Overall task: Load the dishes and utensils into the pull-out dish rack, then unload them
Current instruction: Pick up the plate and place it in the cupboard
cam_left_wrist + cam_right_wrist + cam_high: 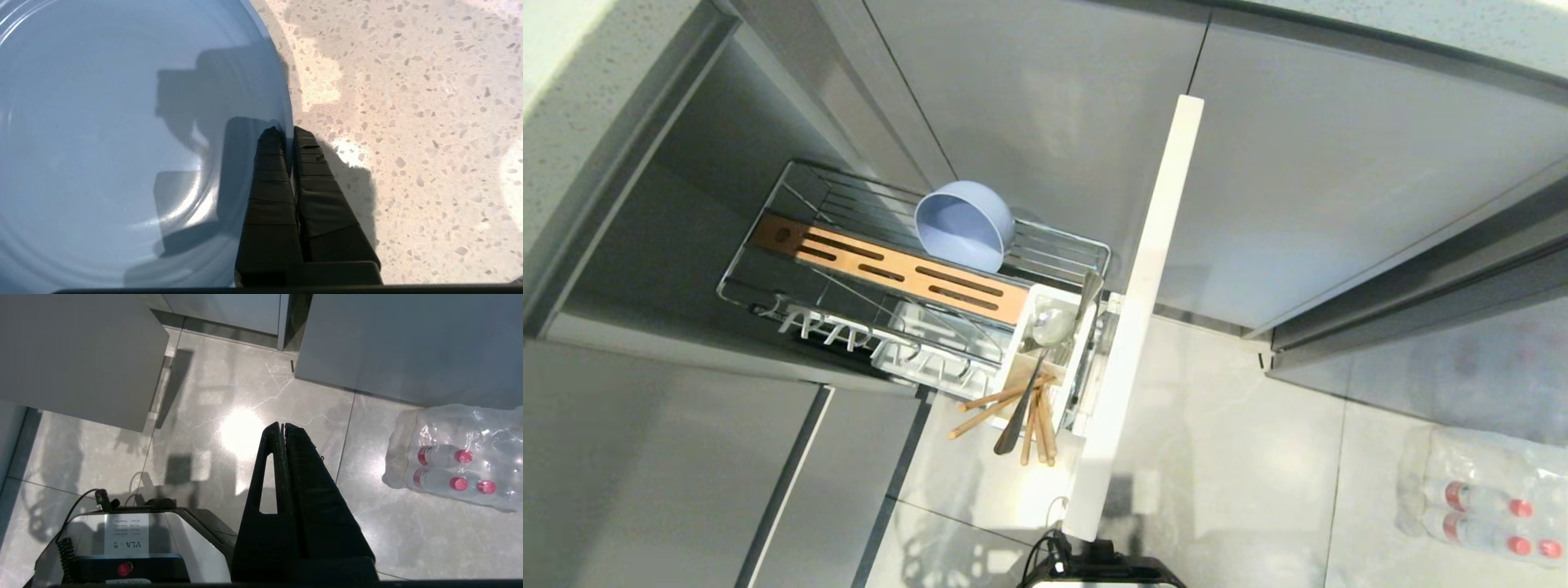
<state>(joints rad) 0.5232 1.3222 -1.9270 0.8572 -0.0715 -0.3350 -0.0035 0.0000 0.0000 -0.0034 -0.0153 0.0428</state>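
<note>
The left hand point(286, 132) pinches the plate point(122, 143) at its rim — stiff, smooth (likely slippery) — beside the speckled bench point(408, 122).

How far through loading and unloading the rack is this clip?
Loaded: pale lavender-blue round bowl in the chrome wire pull-out rack; wooden chopsticks and metal spoon in its white caddy. In hand: left gripper shut on the light-blue plate's rim on the speckled counter. Left: racking it, then unloading.

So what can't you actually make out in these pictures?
- Left gripper: outside the head view's edges.
- Blue plate: cut off by the left wrist view's edges; rim partly behind the fingers.
- Spoon and chopsticks: lower ends hidden inside the white caddy, head view.
</note>
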